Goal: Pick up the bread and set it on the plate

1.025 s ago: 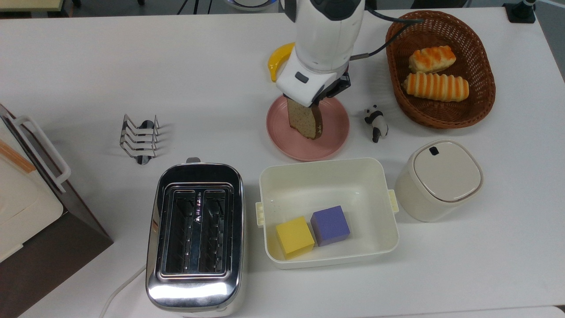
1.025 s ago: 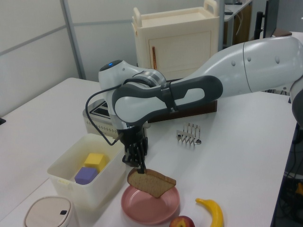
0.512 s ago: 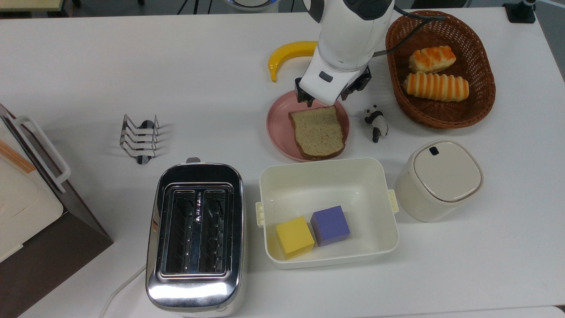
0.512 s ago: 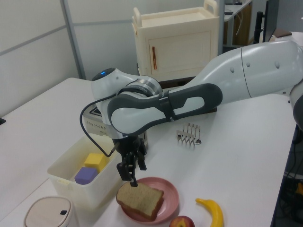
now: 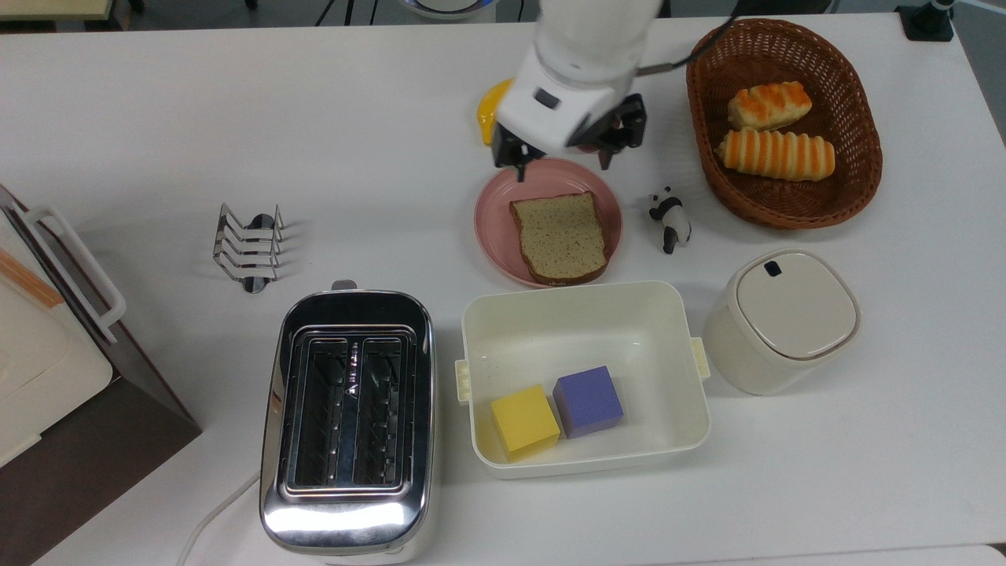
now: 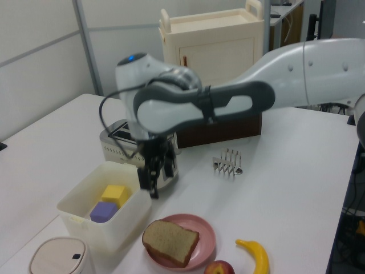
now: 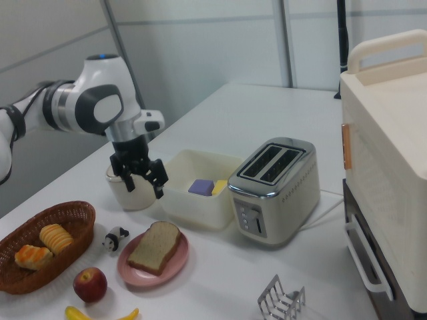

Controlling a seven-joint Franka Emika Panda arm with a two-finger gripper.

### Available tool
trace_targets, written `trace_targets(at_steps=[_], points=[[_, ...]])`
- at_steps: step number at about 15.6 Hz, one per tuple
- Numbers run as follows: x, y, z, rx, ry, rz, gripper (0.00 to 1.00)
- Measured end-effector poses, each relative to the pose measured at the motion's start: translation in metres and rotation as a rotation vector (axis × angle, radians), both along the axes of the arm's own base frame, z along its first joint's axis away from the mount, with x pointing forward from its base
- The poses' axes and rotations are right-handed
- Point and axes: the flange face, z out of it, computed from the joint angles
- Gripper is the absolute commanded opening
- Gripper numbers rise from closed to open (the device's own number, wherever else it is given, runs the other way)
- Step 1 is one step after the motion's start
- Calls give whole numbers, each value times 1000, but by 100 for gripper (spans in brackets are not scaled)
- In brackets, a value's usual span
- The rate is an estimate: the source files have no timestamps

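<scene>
A second ago I held the bread upright over the plate, pinched by its top edge. Half a second ago it was already down flat and my fingers were just above its far edge. Now the bread [image 5: 559, 237] lies flat on the plate [image 5: 493, 216], crust toward the tub [image 5: 583, 314], and I have nothing in my jaws. They stand wide, both fingers hanging free.

My gripper [image 5: 561, 154] has lifted clear and sits above the plate's far rim in the top view. In the left view my gripper [image 6: 155, 179] is well above the slice [image 6: 170, 241], up beside the tub's wall [image 6: 126, 214]. In the right view my gripper [image 7: 143, 179] hangs high over the plate [image 7: 175, 263], apart from the bread [image 7: 155, 247].

The slice has shifted slightly since the drop and now sits squarer in the top view, its near crust reaching the plate's rim, possibly overhanging it. As I judge it, the task is done: bread on plate, released, resting on its own. All that is left for me is to keep backing away without brushing the panda [image 5: 670, 219] or the basket [image 5: 857, 191].
</scene>
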Motion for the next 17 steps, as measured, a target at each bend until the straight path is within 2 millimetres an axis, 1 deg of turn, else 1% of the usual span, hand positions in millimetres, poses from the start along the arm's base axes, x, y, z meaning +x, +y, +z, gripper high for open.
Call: trace_targets(at_steps=[3,4,5,7,10,12,15,17], points=[[0,-49,36,-8,-53,-66,100],[-2,-72,48,-18,-70,-96,100],[-2,-85,53,-30,-79,-110,100],[-1,-111,56,-55,-86,-141,100],[1,-152,55,-60,-81,-163,100],[0,-175,56,-62,-80,-181,100],[-1,-201,56,-66,-78,-199,100],[-2,-214,56,-70,-76,-199,100]])
